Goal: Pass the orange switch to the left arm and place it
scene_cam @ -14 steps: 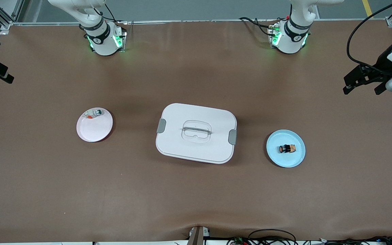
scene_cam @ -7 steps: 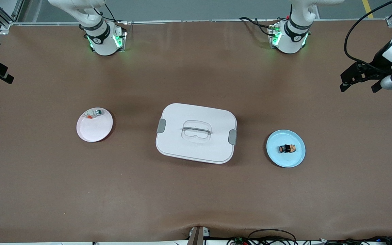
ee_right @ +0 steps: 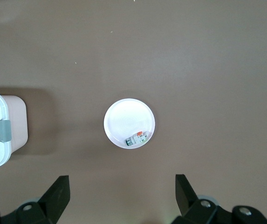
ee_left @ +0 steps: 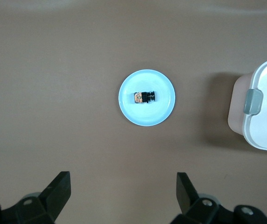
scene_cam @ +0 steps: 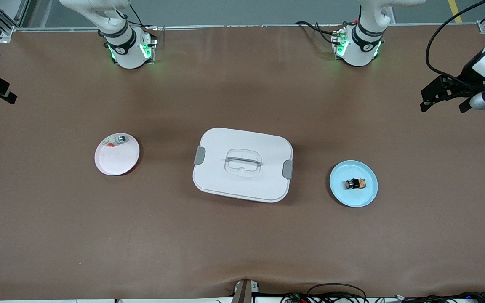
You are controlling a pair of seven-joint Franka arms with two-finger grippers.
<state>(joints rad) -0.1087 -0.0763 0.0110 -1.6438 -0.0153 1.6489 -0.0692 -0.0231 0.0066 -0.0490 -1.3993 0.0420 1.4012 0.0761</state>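
Slightly shifted since a second ago, the left gripper (scene_cam: pixel 443 101) hangs spread over the brown table (scene_cam: pixel 242 235). Tiny black orange-tipped part lies on a round blue plate (scene_cam: pixel 339 191); the right gripper (ee_right: pixel 121 193) gapes over a pink plate (ee_right: pixel 124 119).

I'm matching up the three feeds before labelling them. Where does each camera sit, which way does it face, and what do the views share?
Front view: high across the table, facing both arm bases; left gripper at the edge.
Left wrist view: looks down on the blue plate holding the small black part; its open fingers show.
Right wrist view: looks down on the pink plate; right gripper open.
Shared: the box appears in all three.
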